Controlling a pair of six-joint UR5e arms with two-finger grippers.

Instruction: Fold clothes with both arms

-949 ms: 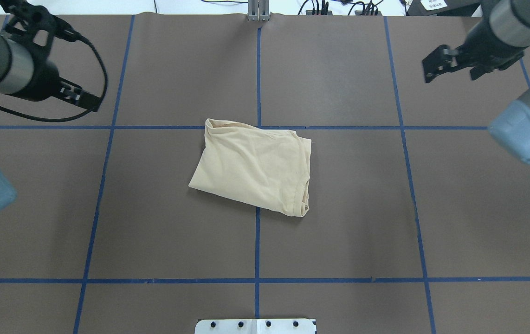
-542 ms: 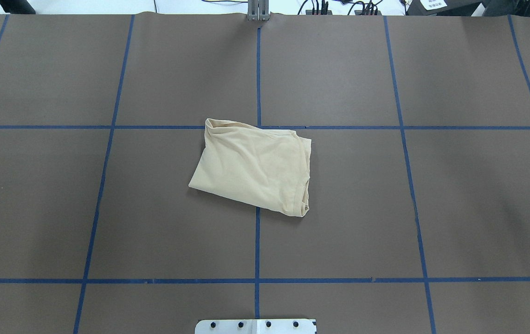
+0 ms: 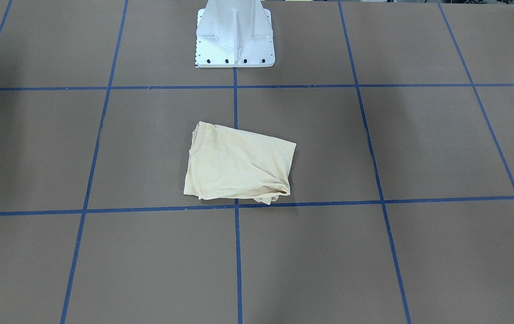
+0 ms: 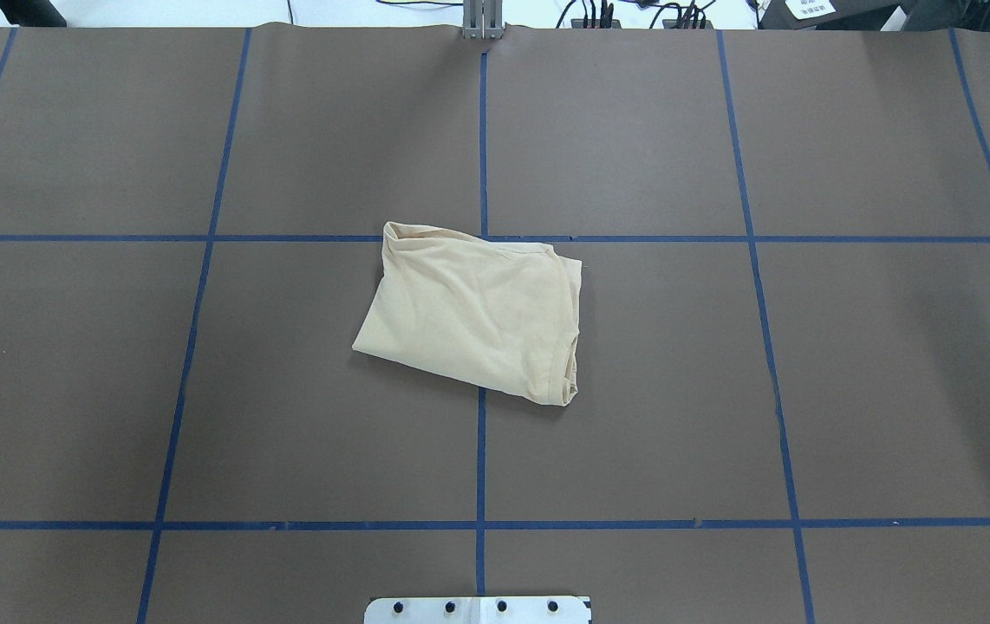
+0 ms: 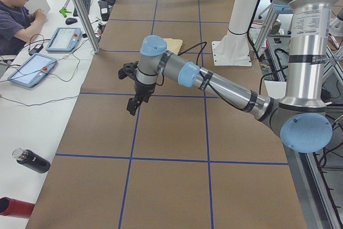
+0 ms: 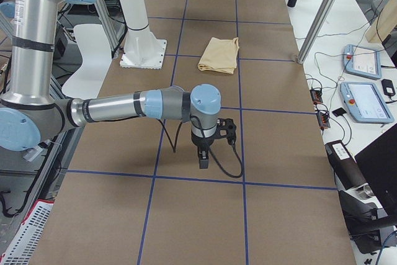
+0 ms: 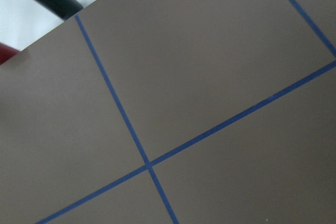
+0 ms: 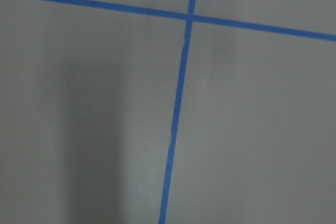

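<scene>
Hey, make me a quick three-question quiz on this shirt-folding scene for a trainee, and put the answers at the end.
1. True or false: the T-shirt lies as a folded bundle on the table.
2. Where is the left pincer? A) clamped on the T-shirt; B) above bare table, apart from the T-shirt; C) pressing the T-shirt flat.
3. Fill in: the T-shirt covers part of a ___ tape line.
Key: 1 true; 2 B; 3 blue.
</scene>
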